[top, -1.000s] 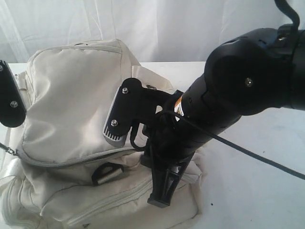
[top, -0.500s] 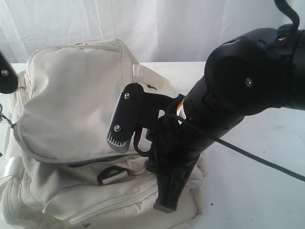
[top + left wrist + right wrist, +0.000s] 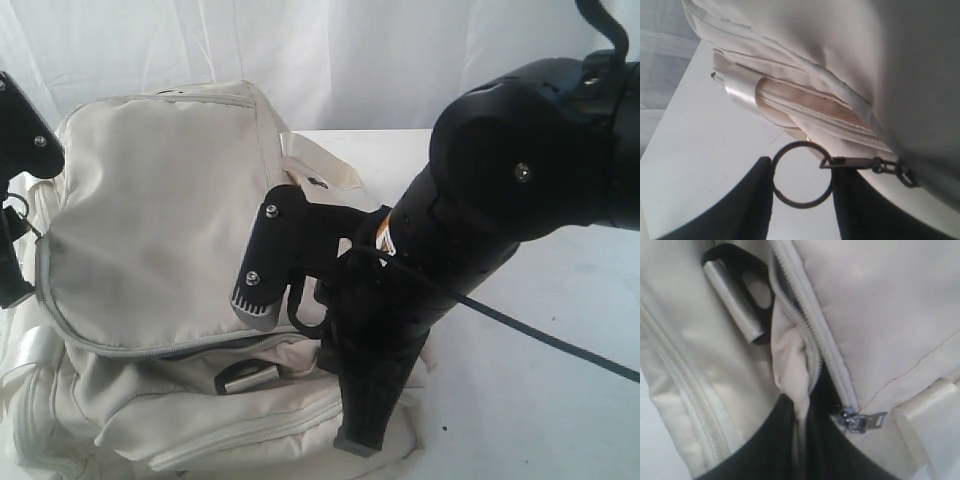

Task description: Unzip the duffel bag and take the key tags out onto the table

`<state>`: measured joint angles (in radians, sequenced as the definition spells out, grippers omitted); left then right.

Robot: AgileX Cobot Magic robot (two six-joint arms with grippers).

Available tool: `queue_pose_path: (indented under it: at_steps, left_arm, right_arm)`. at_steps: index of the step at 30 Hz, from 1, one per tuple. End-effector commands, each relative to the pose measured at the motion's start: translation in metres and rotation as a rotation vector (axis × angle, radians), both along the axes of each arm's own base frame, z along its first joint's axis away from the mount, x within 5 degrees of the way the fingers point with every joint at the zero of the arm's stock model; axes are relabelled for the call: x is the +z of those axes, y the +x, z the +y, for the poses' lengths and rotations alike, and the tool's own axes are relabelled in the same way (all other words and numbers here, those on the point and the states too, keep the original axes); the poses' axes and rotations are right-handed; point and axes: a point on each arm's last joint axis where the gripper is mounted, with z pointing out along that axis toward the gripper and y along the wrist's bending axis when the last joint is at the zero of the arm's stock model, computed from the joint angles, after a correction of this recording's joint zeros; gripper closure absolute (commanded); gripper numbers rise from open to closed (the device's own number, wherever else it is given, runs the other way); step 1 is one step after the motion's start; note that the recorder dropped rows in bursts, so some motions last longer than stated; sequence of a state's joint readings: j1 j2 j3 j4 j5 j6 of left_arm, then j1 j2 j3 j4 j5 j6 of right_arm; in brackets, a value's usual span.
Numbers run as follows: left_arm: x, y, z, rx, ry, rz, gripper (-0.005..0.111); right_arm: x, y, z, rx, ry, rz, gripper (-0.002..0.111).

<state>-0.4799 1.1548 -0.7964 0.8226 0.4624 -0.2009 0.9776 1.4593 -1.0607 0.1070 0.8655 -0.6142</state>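
Cream-white fabric duffel bag (image 3: 150,220) being gripped twice.
Left gripper (image 3: 802,170) pinching dark metal ring (image 3: 802,205); right gripper (image 3: 799,412), fabric fold (image 3: 787,365) at five o'clock; interior hidden.

Backdrop is just a white curtain (image 3: 400,50) hanging in loose vertical folds, filling everything behind the plain white table (image 3: 560,400) — the two meet at the table's far edge. Light's bright and flat, kinda washed out, with soft grey shadows and a few dark specks on the tabletop.

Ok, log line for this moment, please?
left gripper: holds zip-pull ring | right gripper: pinching duffel bag fabric | zip: partly open | key tags: unseen
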Motion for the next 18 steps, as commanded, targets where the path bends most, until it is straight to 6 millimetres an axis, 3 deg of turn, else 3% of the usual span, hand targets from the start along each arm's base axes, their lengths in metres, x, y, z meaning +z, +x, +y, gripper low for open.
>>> queue_pose_path:
  at_steps: [1, 12, 18]
  left_arm:
    - [0.0, 0.016, 0.005, 0.028, -0.011, -0.025, 0.107]
    - [0.011, 0.051, 0.015, 0.089, -0.039, -0.076, 0.107]
    - [0.008, 0.058, 0.016, 0.069, -0.057, -0.094, 0.107]
  right_arm:
    - [-0.002, -0.002, -0.008, 0.011, -0.068, 0.029, 0.108]
    - [-0.004, -0.003, -0.014, 0.016, -0.139, 0.042, 0.108]
    - [-0.004, 0.01, -0.026, -0.104, -0.243, -0.066, 0.108]
